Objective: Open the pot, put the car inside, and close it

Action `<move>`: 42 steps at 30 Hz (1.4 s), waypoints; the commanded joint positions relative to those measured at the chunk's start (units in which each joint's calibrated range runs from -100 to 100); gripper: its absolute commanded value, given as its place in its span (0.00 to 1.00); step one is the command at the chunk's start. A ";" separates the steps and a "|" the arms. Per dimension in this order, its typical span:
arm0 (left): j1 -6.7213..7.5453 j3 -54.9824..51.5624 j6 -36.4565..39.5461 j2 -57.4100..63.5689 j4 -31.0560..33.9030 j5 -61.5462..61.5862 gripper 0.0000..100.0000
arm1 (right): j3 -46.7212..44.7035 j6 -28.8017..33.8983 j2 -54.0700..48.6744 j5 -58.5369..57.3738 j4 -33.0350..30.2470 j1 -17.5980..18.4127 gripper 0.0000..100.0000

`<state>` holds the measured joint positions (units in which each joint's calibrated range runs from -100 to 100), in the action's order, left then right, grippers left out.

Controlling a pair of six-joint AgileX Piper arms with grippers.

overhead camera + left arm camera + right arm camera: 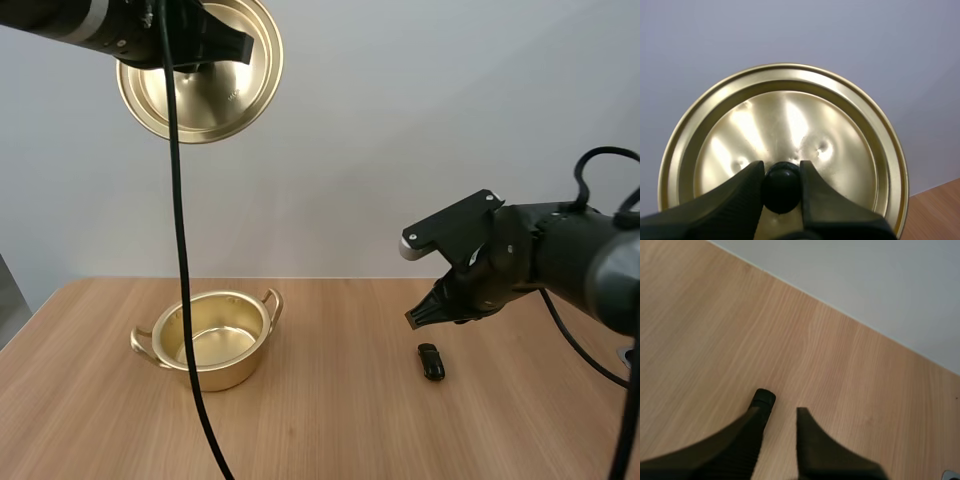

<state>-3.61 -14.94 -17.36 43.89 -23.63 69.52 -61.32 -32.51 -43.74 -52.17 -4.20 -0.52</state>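
Observation:
My left gripper [205, 58] is raised high at the far left, shut on the black knob [782, 191] of the gold lid [225, 100]. In the left wrist view both fingers pinch the knob against the lid [790, 125]. The open gold pot [205, 338] stands uncovered on the table below, with nothing inside it. A small black car [431, 361] lies on the table to the right. My right gripper [425, 314] hovers just above and left of the car, fingers apart. In the right wrist view the car [763, 399] pokes out past one fingertip of the gripper [779, 412].
The wooden table [330, 420] stretches between pot and car. A pale wall stands behind its far edge.

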 commanded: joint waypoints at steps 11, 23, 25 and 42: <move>-0.01 0.06 0.04 0.04 -1.30 -0.51 0.00 | 0.05 0.13 24.23 8.11 3.21 0.00 0.85; -0.01 0.06 0.04 0.04 -1.31 -0.33 0.00 | 0.05 -0.17 26.06 9.27 3.46 0.00 0.72; -0.01 0.06 0.04 0.04 -1.31 -0.33 0.00 | 0.05 -0.27 26.31 9.94 3.46 0.00 0.69; -0.01 0.06 0.04 0.04 -1.42 -0.14 0.00 | 0.05 -2.35 31.73 12.94 3.17 0.00 0.00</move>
<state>-3.61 -14.94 -17.36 43.89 -24.96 69.28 -61.32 -34.28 -11.97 -39.46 -0.77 -0.52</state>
